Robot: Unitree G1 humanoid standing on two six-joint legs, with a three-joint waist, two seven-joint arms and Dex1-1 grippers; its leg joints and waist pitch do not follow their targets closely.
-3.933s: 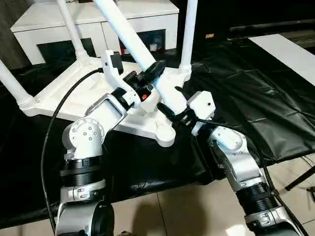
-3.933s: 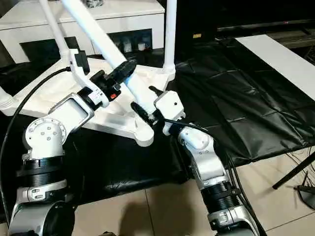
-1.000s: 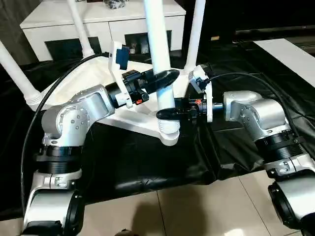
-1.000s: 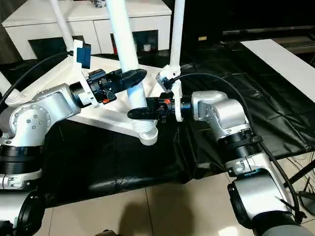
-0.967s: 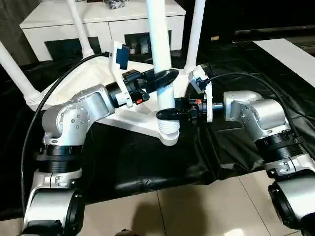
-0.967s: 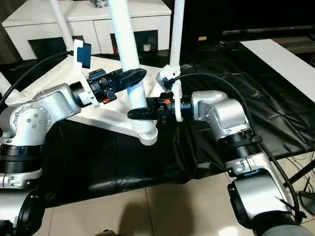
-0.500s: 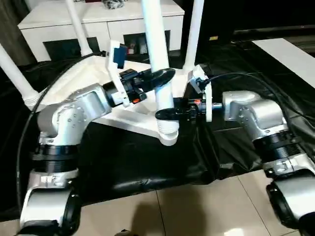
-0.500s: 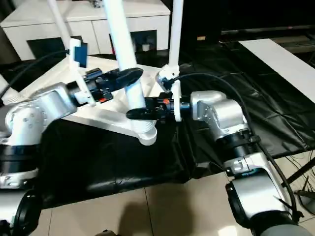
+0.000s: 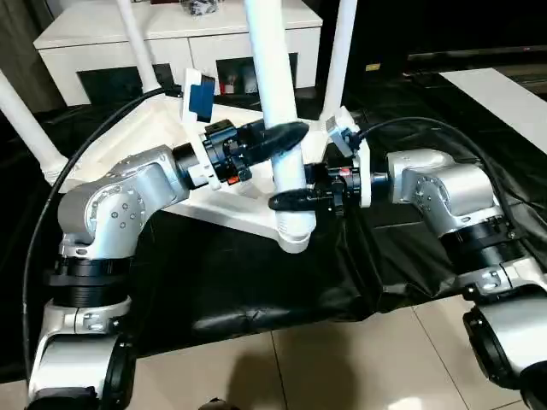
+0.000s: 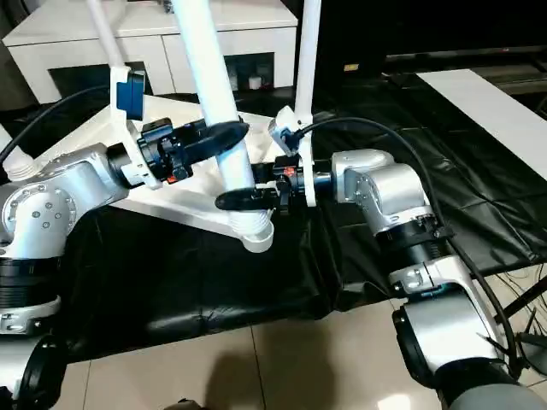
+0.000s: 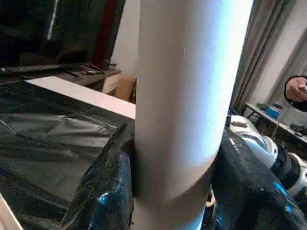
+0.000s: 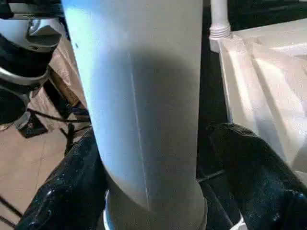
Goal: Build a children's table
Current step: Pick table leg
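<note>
The white tabletop (image 9: 145,154) lies upside down on the black-covered work table. Three white legs (image 9: 340,51) stand in its left and far corner sockets. A fourth leg (image 9: 272,77) stands almost upright, its ribbed lower end in the near corner socket (image 9: 293,237). My left gripper (image 9: 280,137) is shut on this leg from the left, its black fingers (image 11: 103,191) on either side of the tube. Just below it, my right gripper (image 9: 289,200) is shut on the same leg from the right, with its fingers (image 12: 249,177) hugging the tube above the socket.
A white cabinet with dark glass doors (image 9: 171,43) stands behind the work table. The black cover (image 9: 427,128) runs off to the right, where a white board (image 9: 504,94) lies. Tiled floor (image 9: 342,367) shows below the table's near edge.
Since 3.9 s ago the held leg has swung from a steep slant to almost upright over the near socket, and my right arm has swung out to the right. In the last second, hardly anything moved.
</note>
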